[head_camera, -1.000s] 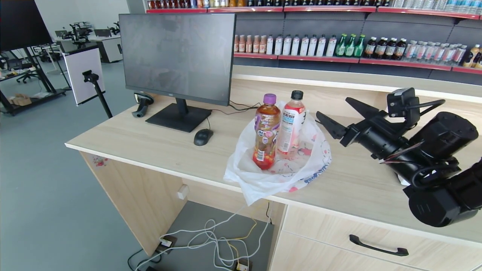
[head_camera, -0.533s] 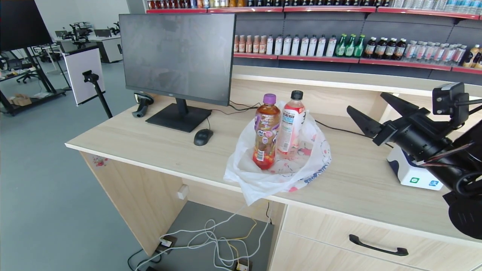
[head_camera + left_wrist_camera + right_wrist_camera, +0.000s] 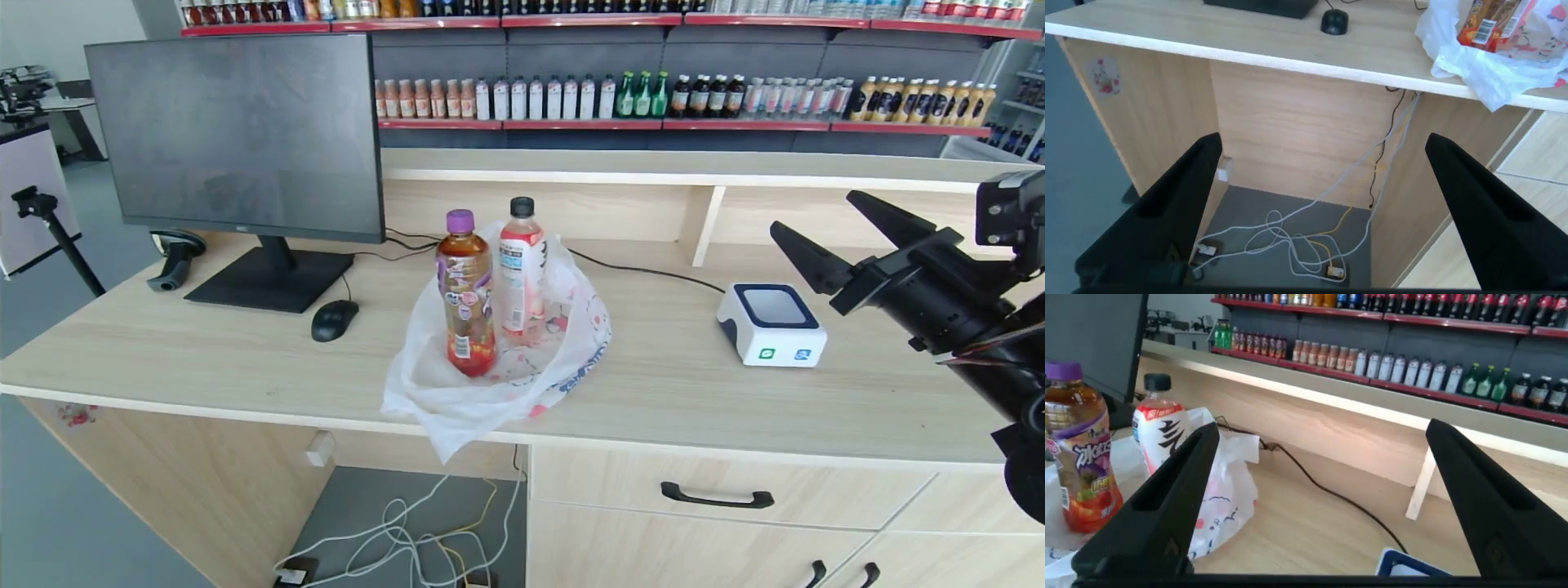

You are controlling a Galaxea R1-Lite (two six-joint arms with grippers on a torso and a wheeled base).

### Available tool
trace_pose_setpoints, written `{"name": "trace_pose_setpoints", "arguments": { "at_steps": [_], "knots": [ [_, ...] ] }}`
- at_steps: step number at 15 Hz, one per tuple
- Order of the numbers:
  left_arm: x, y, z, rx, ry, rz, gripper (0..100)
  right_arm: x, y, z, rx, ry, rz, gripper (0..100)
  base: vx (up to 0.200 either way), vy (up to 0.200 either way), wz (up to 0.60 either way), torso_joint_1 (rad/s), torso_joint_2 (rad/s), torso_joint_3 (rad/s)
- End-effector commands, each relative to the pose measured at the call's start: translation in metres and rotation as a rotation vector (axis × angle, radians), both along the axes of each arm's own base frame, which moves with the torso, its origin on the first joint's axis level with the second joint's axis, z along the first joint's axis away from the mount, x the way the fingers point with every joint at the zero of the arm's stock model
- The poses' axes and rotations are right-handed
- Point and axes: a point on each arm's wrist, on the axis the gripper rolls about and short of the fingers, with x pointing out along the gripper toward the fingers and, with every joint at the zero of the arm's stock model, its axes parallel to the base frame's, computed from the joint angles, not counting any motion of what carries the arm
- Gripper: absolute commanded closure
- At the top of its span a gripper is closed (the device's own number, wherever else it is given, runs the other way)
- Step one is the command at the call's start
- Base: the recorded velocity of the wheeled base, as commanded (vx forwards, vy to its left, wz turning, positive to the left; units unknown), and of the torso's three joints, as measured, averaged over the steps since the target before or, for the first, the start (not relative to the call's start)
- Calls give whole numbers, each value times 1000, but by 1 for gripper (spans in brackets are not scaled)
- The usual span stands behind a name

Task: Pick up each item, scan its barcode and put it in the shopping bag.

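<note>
Pulled back rightward from the shopping bag, the right gripper hangs spread and empty near the scanner. The purple-capped bottle and the black-capped bottle stand upright in the bag. The left gripper is spread and empty, below the counter edge.

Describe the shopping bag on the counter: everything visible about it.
The shopping bag is thin white plastic with pink and blue print, crumpled and spread open on the wooden counter, one fold hanging over the front edge. A purple-capped bottle and a black-capped bottle stand upright inside it.
</note>
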Motion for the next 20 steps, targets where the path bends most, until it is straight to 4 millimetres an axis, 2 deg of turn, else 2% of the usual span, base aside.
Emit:
{"name": "trace_pose_setpoints", "arguments": {
  "at_steps": [1, 2, 7, 17, 20],
  "knots": [
    [0, 0, 0, -2, 0, 1, 0, 0, 0, 0, 0, -1, 0, 0, 0, 0, -600, -7, 7, 2],
    [0, 0, 0, -2, 0, 1, 0, -1, 0, 1, 0, -2, 0, 0, 0, -200, -600, 2, -2, 7],
    [0, 0, 0, -5, 0, 1, 0, -1, 0, 0, -1, -2, 1, 0, 0, -200, 0, 1, 2, 2],
    [0, 0, 0, -6, 0, 1, 0, -3, -1, -15, -21, 57, -8, 0, 0, -200, 0, 2, 0, 3],
    [0, 0, 0, -5, 0, 1, 0, 4, -20, -23, -20, 84, -79, 0, 0, -200, 0, -2, 2, 2]
  ]
}}
